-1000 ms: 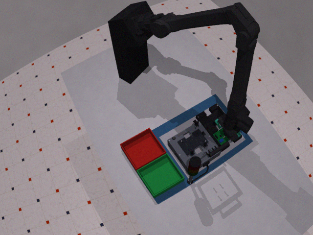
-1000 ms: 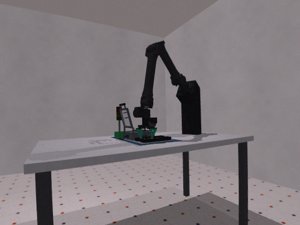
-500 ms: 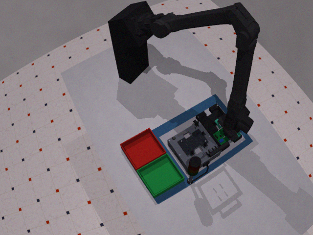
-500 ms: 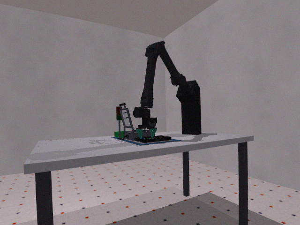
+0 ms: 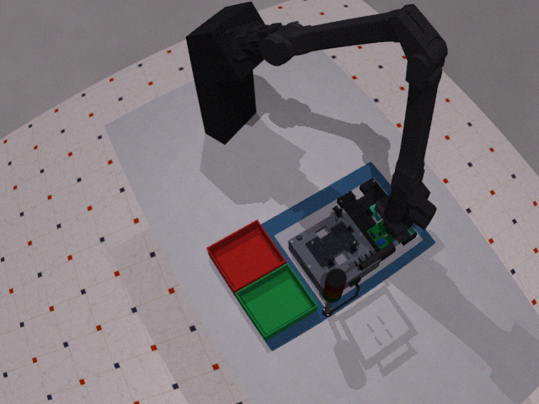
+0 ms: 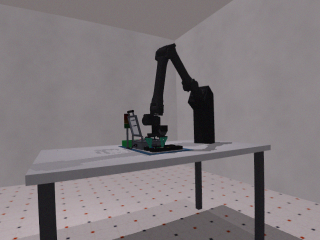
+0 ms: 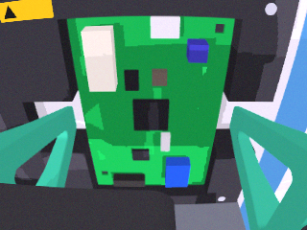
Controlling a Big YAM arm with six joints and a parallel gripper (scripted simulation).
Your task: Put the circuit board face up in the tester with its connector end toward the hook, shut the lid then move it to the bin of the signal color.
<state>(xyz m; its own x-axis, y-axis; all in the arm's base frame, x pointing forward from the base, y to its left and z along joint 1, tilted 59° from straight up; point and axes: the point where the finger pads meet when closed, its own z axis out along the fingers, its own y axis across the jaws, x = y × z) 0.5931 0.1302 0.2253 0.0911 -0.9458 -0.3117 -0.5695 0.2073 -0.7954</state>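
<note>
The gripper (image 7: 150,153) stands spread almost to its widest and has hold of nothing; its two teal fingers flank the circuit board (image 7: 150,99) on either long side, with a gap showing between each finger and the board's edge. The board lies face up in a pocket of the black tray (image 7: 35,57), its white connector near the far left corner in the wrist view. In the top view the tray (image 5: 370,188) sits at the end of the blue bench mat (image 5: 304,207) under the arm, touching the tester (image 5: 304,254), whose lid (image 6: 134,125) stands raised. The signal tower (image 5: 334,284) stands at the tester's near corner. The red bin (image 5: 243,256) and green bin (image 5: 276,302) sit side by side, touching, beyond the tester on the mat.
</note>
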